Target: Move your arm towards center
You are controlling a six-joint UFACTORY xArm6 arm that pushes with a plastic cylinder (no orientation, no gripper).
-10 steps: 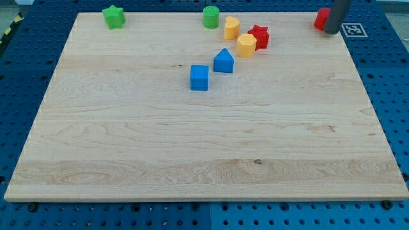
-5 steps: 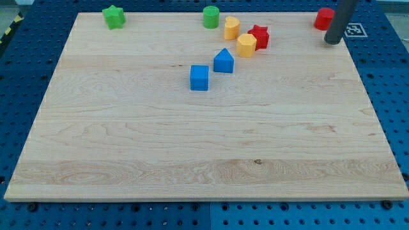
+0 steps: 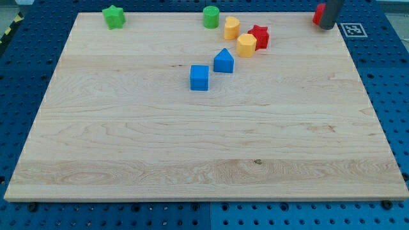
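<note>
My tip sits at the frame's upper right, against a red block, far from the board centre; there are no jaws, just a rod. The approach is barely begun: next, slide down-left, below the blue cube.

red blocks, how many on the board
2: a red star-shaped block right of the yellow blocks, and a red block at the top right corner, partly hidden behind my tip.

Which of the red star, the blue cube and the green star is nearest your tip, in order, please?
From my tip, top right:
1. Red star, in the cluster at the top.
2. Blue cube, nearer the middle.
3. Green star, top left corner.
</note>
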